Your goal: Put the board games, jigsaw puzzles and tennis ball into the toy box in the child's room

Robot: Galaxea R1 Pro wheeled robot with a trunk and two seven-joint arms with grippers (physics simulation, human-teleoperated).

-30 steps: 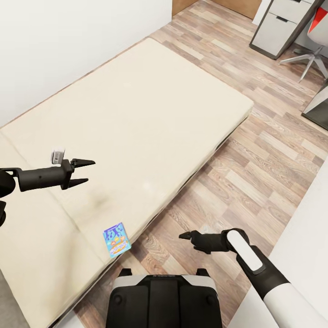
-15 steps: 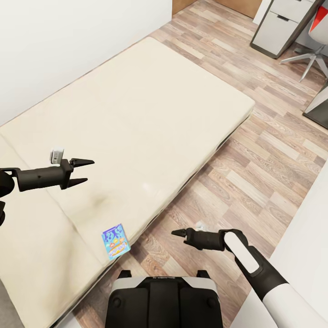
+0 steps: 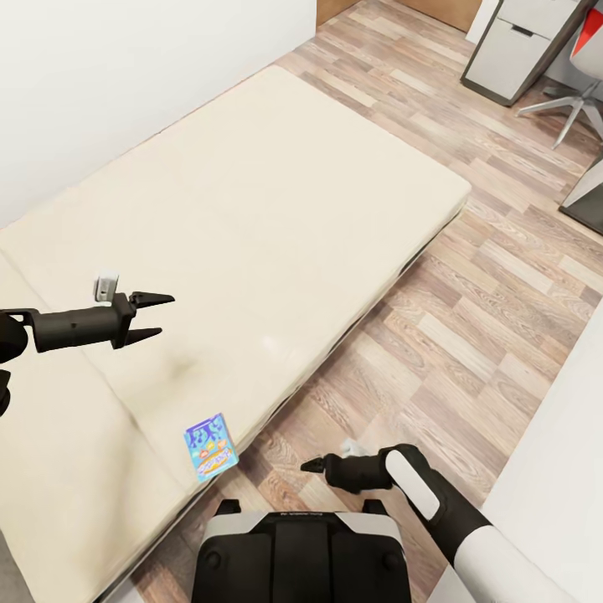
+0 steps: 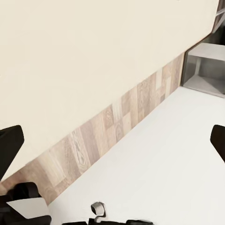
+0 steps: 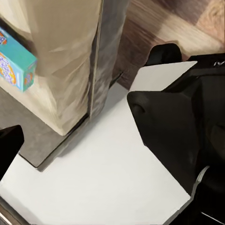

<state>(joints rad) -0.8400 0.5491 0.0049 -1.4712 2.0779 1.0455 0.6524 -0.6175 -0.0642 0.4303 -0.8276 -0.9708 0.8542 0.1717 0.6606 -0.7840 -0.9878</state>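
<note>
You are seeing the blue board game [image 5: 14, 63] running off the right wrist view's edge | its print [image 3: 210, 446] is reading too small in the head view | the office chair [image 3: 579, 79] and drawer unit [image 3: 511, 50] are getting cropped at the frame's corner

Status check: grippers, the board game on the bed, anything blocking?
Left gripper open, empty, over bed. Right gripper low beside bed, state unclear. Blue board game flat at mattress edge, untouched, nothing blocking.
</note>
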